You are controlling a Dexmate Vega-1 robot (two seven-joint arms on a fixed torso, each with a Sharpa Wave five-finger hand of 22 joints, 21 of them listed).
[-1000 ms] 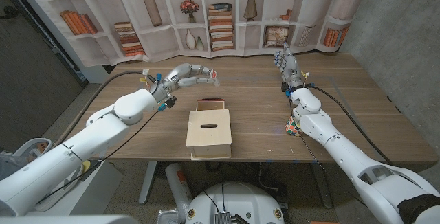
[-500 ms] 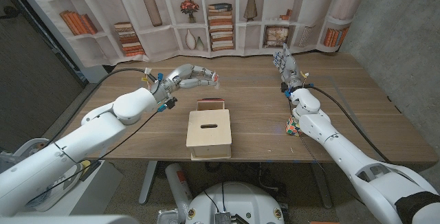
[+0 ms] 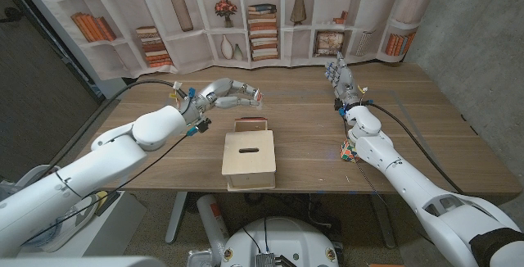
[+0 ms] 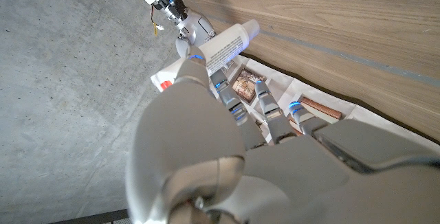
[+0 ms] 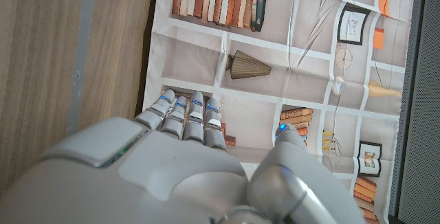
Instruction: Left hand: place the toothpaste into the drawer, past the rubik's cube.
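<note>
One toothpaste (image 4: 225, 45) tube — gripped in the left hand's (image 3: 232, 95) fingers (image 4: 230, 104), seemingly near their tips.

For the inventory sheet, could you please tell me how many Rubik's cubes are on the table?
1: the Rubik's cube sits on the table's right side, tucked against the right forearm. More could be hidden behind the arms or the wooden box.

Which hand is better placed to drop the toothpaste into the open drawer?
Left. The left hand already holds the toothpaste just beside the drawer; the right hand stands empty, farther off.
</note>
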